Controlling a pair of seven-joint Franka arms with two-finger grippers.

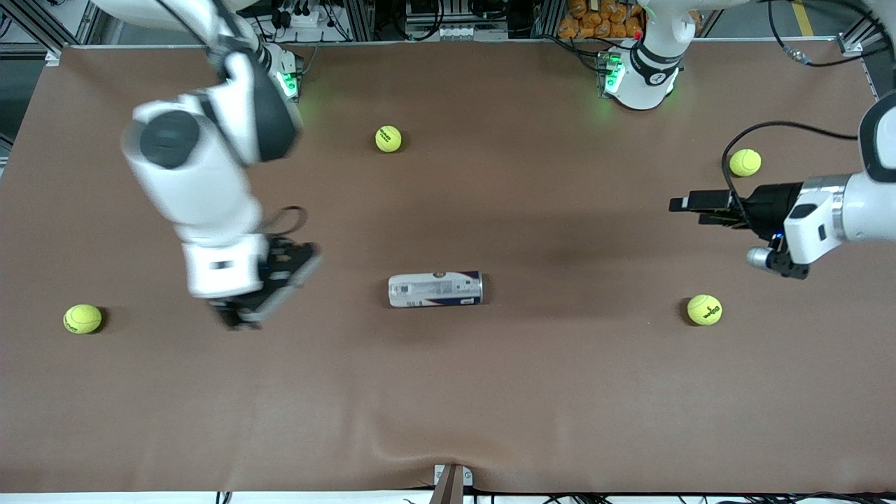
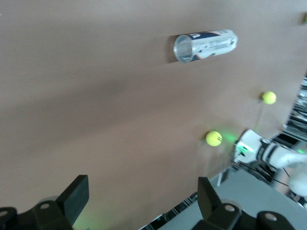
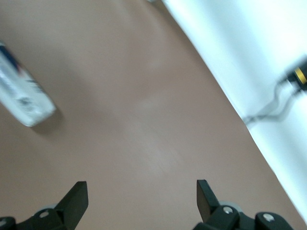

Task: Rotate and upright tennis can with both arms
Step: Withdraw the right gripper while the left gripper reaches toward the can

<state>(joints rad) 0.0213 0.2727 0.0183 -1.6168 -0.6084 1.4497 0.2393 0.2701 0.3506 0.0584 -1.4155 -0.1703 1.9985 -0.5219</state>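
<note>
The tennis can [image 1: 435, 289] lies on its side on the brown table, its open silver-rimmed end toward the left arm's end. My right gripper [image 1: 280, 290] hangs open and empty over the table beside the can, toward the right arm's end. My left gripper [image 1: 693, 210] is open and empty too, over the table well off toward the left arm's end, fingers pointing at the can's side of the table. In the left wrist view the can [image 2: 205, 45] shows its open mouth, far from the open gripper [image 2: 143, 191]. The right wrist view has the can [image 3: 24, 93] at its edge, away from the gripper [image 3: 142, 196].
Several yellow-green tennis balls lie about: one [image 1: 388, 138] farther from the front camera than the can, two [image 1: 745, 162] [image 1: 704, 309] at the left arm's end, one [image 1: 82, 318] at the right arm's end. A table clamp [image 1: 451, 483] sits at the near edge.
</note>
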